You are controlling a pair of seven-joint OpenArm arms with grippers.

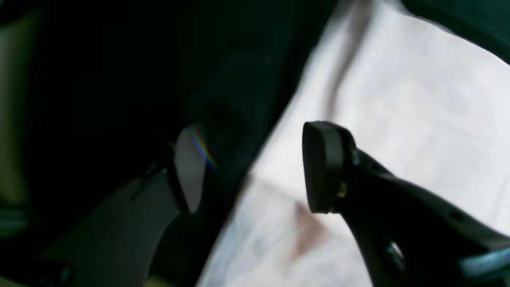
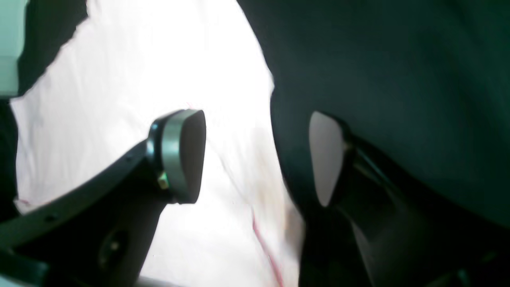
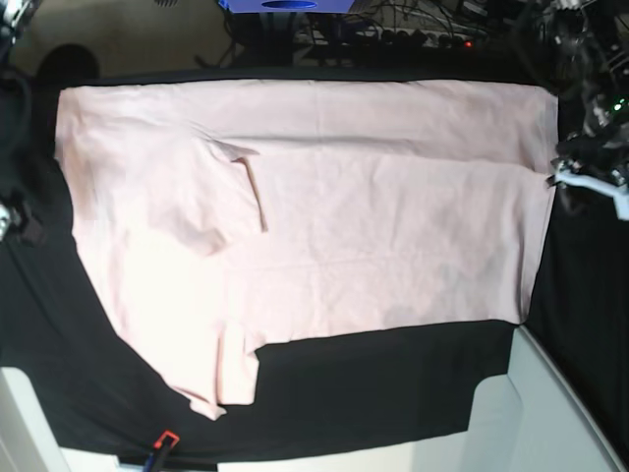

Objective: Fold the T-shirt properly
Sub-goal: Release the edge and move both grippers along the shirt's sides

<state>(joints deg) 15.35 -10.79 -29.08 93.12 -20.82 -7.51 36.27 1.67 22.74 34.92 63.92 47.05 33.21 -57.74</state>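
The pale pink T-shirt (image 3: pixel 324 216) lies spread flat across the black table cloth (image 3: pixel 393 379), with a sleeve flap (image 3: pixel 241 187) folded onto its body. In the base view my left gripper (image 3: pixel 565 175) sits at the shirt's right edge. The left wrist view shows that gripper (image 1: pixel 255 167) open, its pads apart over the shirt's edge (image 1: pixel 358 99), nothing pinched. My right gripper (image 2: pixel 257 157) is open too, one pad over the shirt (image 2: pixel 139 79) and the other over black cloth. In the base view it barely shows at the left border (image 3: pixel 22 226).
Cables and a blue box (image 3: pixel 285 5) crowd the far side behind the table. A white surface (image 3: pixel 550 413) runs along the near right corner. A small orange-tipped object (image 3: pixel 163 440) lies at the cloth's front edge.
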